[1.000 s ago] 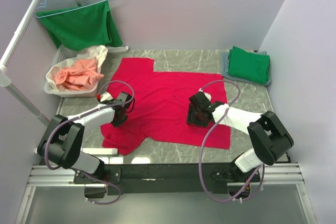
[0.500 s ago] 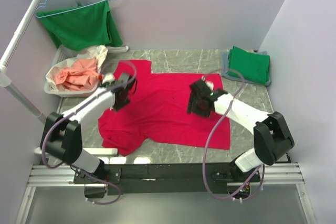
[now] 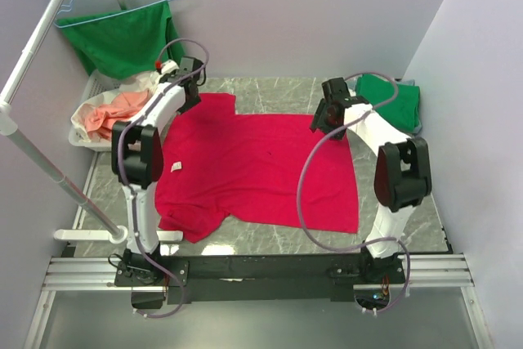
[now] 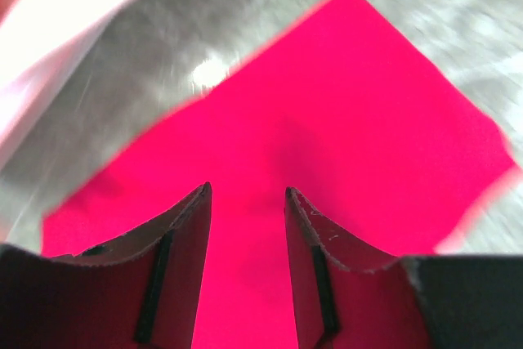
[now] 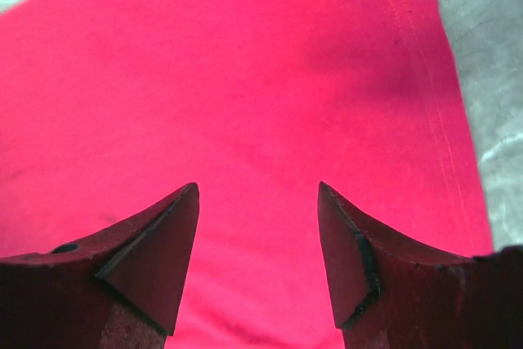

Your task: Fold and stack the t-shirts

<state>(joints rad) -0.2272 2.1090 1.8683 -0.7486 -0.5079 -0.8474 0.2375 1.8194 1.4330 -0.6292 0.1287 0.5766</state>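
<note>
The red t-shirt (image 3: 261, 165) lies spread flat in the middle of the table (image 3: 270, 87), one sleeve at its 11 o'clock corner and a small white label showing near its 9 o'clock edge. The left gripper (image 3: 191, 81) hangs over that 11 o'clock sleeve and the right gripper (image 3: 323, 118) over the shirt's 1 o'clock corner; on both, the fingers stand apart with nothing between them. At the table's 2 o'clock corner a folded green t-shirt (image 3: 391, 100) rests on a folded grey t-shirt (image 3: 351, 102).

Pale lilac walls (image 3: 310, 14) — grey marbled table (image 3: 278, 96), evenly lit
</note>
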